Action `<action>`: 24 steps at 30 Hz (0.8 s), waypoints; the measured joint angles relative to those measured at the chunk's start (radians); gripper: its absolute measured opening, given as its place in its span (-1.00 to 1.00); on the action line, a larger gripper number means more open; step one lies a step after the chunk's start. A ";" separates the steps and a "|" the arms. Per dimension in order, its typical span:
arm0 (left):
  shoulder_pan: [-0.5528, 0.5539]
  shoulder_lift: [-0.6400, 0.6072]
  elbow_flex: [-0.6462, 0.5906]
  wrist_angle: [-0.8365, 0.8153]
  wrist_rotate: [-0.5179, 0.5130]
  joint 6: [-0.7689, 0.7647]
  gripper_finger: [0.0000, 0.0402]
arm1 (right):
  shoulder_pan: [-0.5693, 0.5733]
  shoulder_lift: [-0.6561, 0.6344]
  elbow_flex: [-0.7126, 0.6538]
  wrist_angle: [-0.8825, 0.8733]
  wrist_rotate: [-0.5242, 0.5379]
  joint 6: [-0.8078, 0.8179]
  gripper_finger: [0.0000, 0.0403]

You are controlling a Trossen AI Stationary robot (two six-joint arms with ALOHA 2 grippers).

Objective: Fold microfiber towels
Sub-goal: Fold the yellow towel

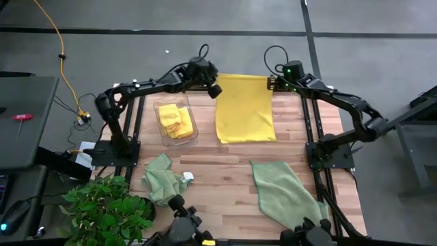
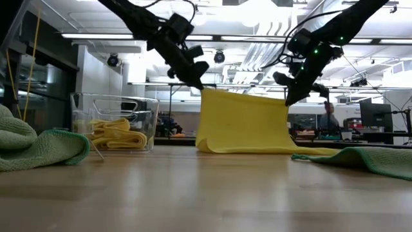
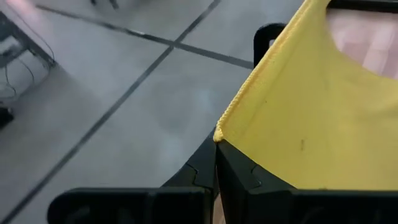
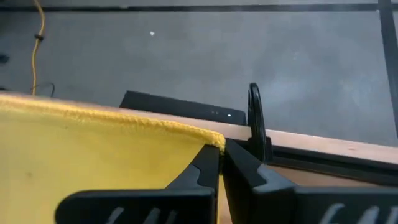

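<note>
- Nearest the low camera, two sage green towels lie on the wooden table (image 1: 225,174): a crumpled one (image 1: 164,179) at the front left beside a leafy plant (image 1: 106,208), and a flatter, rumpled one (image 1: 287,191) at the front right
- Farther back on the left stands a clear bin (image 1: 193,130) with folded yellow towels (image 1: 174,119) inside
- Beyond it, mid-table toward the far edge, the large yellow towel (image 1: 244,109) hangs like a curtain – its upper edge lifted, its lower part resting on the wood
- Left gripper (image 3: 216,140) is pinched tight on the towel's far-left corner, raised above the table
- Right gripper (image 4: 221,149) is likewise clamped on the far-right corner – the hem stretches taut between the two
- Far behind the table, a person (image 2: 329,119) is in the room
</note>
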 joint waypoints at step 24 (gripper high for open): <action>-0.234 -0.108 -0.001 -0.320 -0.045 0.039 -1.00 | 0.224 -0.279 0.000 -0.574 -0.071 0.008 -1.00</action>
